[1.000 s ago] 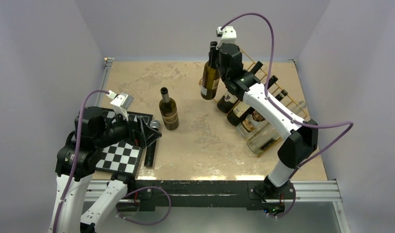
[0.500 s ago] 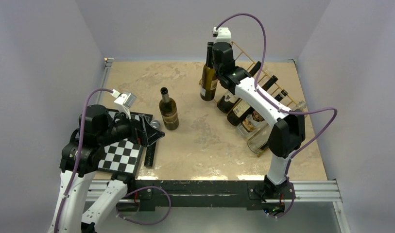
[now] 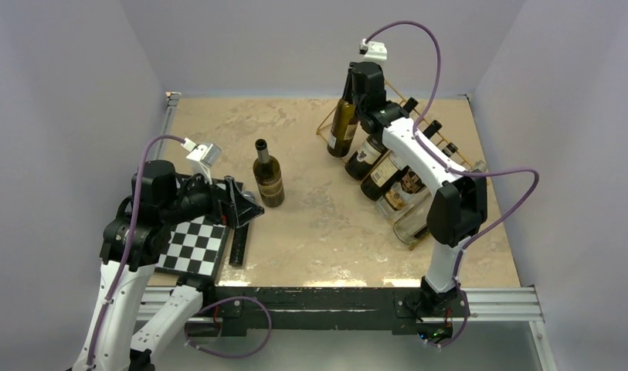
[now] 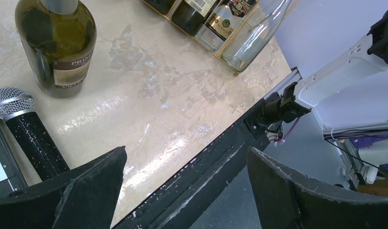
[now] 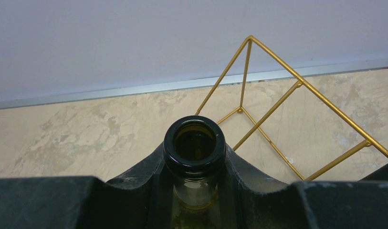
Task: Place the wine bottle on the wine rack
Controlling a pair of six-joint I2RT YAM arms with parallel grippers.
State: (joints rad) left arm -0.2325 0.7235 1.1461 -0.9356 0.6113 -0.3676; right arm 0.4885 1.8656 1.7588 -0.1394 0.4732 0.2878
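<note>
Here our right fingers (image 5: 146,191) clamp the neck of the wine bottle (image 3: 343,127), tilted slightly at the left end of the wine rack (image 5: 299,82); our left fingers (image 4: 77,195) gape wide, empty, well apart from it.

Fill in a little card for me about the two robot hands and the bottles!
right gripper: shut on the wine bottle, at its neck
wine bottle: slightly tilted, by the wine rack, at its empty end
left gripper: open, holding nothing
second bottle: upright on the table
rack bottles: lying in the slots
near left arm: microphone, chessboard
</note>
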